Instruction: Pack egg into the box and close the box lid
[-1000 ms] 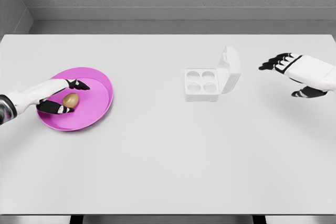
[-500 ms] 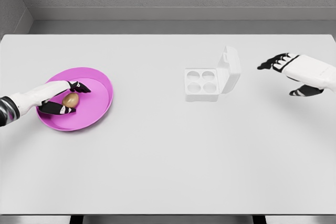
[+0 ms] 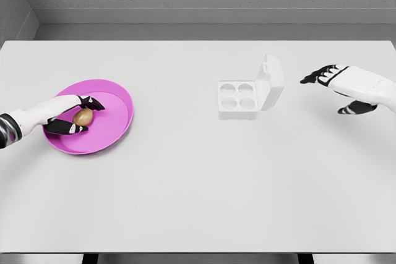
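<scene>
A small brown egg (image 3: 83,117) lies on its side in a pink plate (image 3: 117,119), toward the plate's left part. Its long way runs a bit slanted, from lower left to upper right. Which end is the pointy one is too small to see.

The left hand (image 3: 68,114) comes in from the left edge, low over the plate. Its dark fingers (image 3: 91,103) are spread around the egg. One finger reaches over the top right of the egg, and another one lies just below the egg. So the egg sits in the gap between them. The fingers are very near the egg, but it is hard to tell if they touch it or squeeze it. The egg looks like it rests on the plate.

The white box (image 3: 238,99) stands well to the right of the egg, near the middle of the table (image 3: 198,190). It has four round cups, and all four are bare. Its lid (image 3: 271,81) is open and stands up on the right side of the box.

The right hand (image 3: 343,88) is off to the right of the lid, apart from it. Its fingers are spread and loose, pointing left toward the box, and they hold nothing.
</scene>
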